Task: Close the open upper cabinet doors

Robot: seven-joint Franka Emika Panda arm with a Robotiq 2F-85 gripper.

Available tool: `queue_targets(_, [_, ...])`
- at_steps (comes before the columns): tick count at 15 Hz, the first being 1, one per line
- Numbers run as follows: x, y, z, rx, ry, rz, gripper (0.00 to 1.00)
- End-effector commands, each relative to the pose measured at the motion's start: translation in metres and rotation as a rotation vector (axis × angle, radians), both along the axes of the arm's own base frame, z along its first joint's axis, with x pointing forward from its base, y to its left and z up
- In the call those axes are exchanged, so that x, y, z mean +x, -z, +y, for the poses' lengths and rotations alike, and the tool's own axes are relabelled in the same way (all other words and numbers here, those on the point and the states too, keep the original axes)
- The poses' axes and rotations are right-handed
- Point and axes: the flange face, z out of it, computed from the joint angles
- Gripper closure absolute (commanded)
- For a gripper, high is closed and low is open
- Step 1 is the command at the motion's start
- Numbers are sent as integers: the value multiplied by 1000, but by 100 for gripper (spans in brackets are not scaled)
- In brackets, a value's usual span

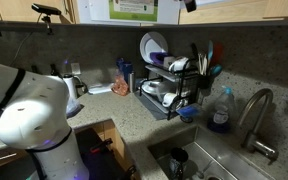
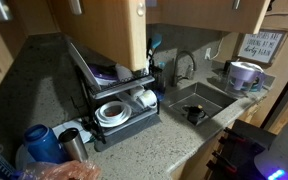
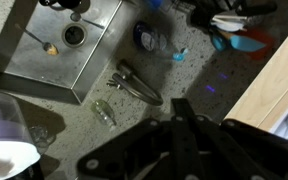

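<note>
door (image 2: 102, 35): honey-brown wood grain | desk (image 1: 119, 112): grey-beige stone speckle | sink (image 3: 34, 55): dull steel grey | rack (image 2: 134, 128): black | plates (image 2: 114, 112): white | arm (image 1: 34, 120): white | bottle (image 1: 220, 112): blue | pitcher (image 2: 244, 72): lilac and white | cup (image 2: 42, 143): black | utensils (image 3: 234, 42): teal, red | pincer (image 3: 179, 108): black

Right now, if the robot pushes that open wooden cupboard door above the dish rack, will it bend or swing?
It would probably swing, not bend: the upper cabinet door looks like a flat, solid wooden panel. It likely feels fairly heavy, since it looks about as broad as the dish rack below. Its smooth face might let a pushing finger slide.
</note>
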Motion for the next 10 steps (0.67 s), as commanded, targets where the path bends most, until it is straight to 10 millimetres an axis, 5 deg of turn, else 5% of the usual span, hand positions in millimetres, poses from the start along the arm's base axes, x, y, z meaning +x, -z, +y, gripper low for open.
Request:
queue_targets(1, [-10,-6,28,26,-195,22,99])
queue_targets(10, [-59,-6,81,19,-559,114,99])
